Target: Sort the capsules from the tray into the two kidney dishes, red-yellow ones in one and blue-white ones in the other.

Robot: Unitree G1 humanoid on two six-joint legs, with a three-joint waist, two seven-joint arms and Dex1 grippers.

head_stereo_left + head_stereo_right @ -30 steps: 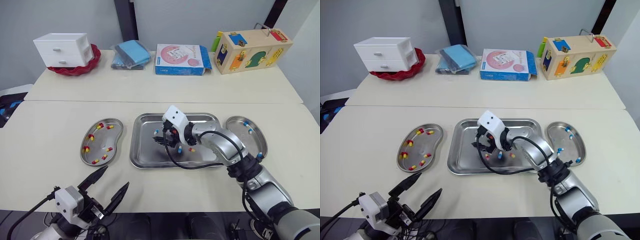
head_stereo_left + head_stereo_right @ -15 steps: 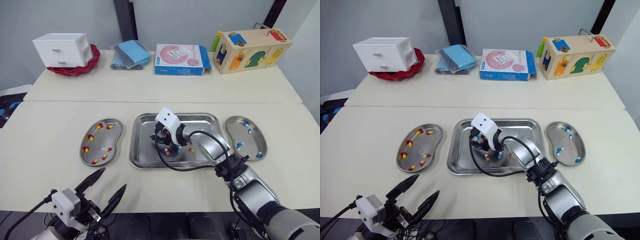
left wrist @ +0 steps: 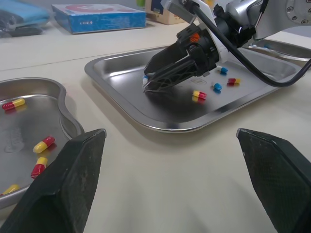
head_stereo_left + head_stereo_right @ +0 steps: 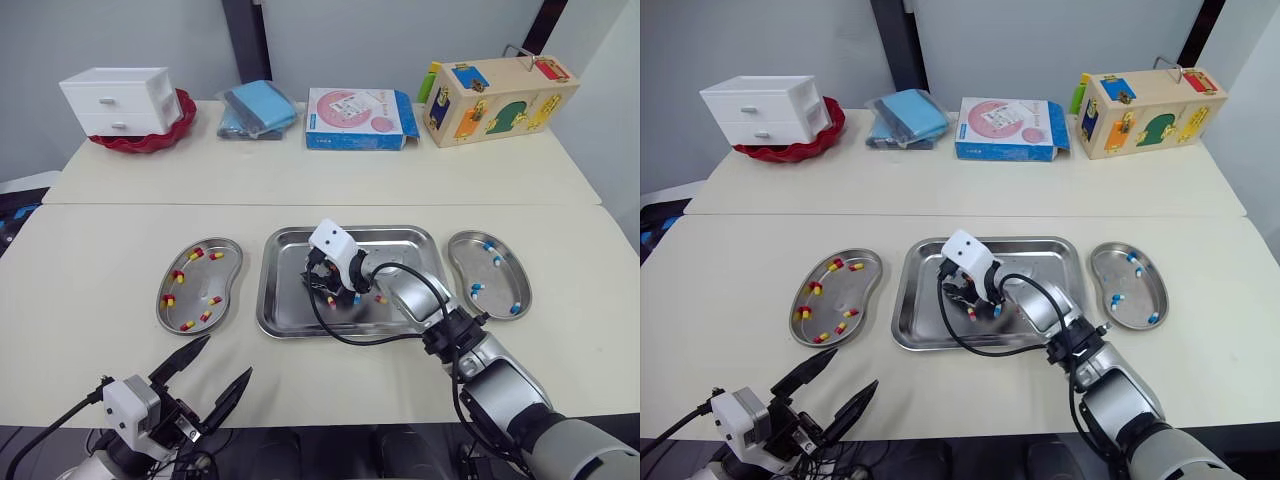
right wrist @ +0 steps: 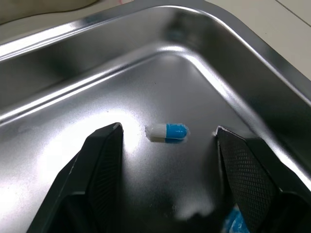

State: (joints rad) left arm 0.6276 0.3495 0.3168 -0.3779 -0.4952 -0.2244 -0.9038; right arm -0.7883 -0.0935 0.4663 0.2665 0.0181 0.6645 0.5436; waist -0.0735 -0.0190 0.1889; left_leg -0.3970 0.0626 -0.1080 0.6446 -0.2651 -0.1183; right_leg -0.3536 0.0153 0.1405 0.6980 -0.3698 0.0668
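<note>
A cream desk [image 4: 120, 220] carries a steel tray [image 4: 400, 235] at its centre, with a left dish [image 4: 200, 282] at the tray's 9 o'clock and a right dish [image 4: 495, 285] at its 3 o'clock. Sorting looks past halfway. The left dish holds seven red-yellow capsules [image 4: 180, 273] and the right dish five blue-white capsules [image 4: 476, 288]. About five lie in the tray, apparently three blue-white and two red-yellow. The right end effector [image 5: 167, 128] is down in the tray's 9 o'clock half, fingers apart either side of a blue-white capsule [image 5: 167, 132], not touching it. The left end effector [image 4: 226, 358] hangs with fingers spread at the desk's 7 o'clock edge.
</note>
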